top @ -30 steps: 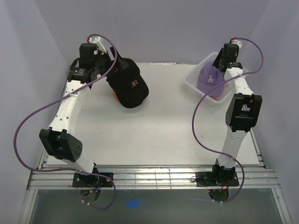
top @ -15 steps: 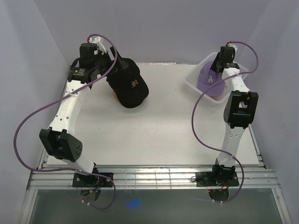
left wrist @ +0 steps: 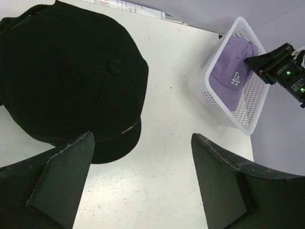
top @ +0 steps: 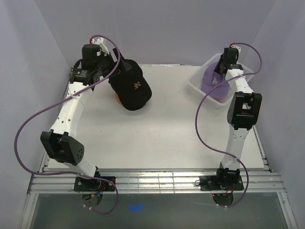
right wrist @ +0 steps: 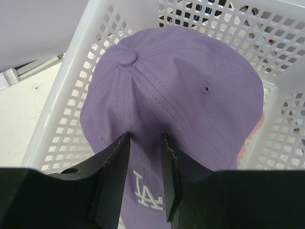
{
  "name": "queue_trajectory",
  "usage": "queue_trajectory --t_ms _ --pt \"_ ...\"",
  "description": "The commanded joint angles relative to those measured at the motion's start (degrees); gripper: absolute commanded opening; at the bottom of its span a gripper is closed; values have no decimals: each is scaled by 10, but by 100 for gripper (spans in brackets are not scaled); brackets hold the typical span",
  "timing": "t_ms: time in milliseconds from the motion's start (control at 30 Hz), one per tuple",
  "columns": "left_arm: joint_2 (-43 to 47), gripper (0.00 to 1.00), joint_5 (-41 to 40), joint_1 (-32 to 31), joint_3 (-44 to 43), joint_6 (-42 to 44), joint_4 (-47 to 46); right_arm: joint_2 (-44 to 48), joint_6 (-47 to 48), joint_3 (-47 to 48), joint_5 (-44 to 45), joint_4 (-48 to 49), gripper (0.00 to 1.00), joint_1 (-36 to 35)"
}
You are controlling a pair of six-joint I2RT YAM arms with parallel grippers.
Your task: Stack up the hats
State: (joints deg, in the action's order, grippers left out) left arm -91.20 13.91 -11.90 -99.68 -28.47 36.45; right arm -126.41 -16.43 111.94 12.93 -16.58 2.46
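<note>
The right hand (right wrist: 144, 138) sits on the lavender cap (right wrist: 190, 86), its fingers close together and closing on the cap's front cloth. That cap lies in the white basket (right wrist: 62, 129) at the far right, on top of a pink cap (right wrist: 256, 130) that shows only an edge. The left hand (left wrist: 142, 137), spread wide, hangs just beside the one black cap (left wrist: 62, 76) toward the back of the tabletop (left wrist: 157, 191), a little left of centre.
</note>
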Motion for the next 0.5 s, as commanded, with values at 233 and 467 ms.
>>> queue_trajectory --t_ms 233,467 --pt "6 93 -11 -8 -3 6 -1 -6 5 31 5 8 34 -3" --pt "1 93 -11 -8 -6 7 -1 4 3 57 11 4 8 -3"
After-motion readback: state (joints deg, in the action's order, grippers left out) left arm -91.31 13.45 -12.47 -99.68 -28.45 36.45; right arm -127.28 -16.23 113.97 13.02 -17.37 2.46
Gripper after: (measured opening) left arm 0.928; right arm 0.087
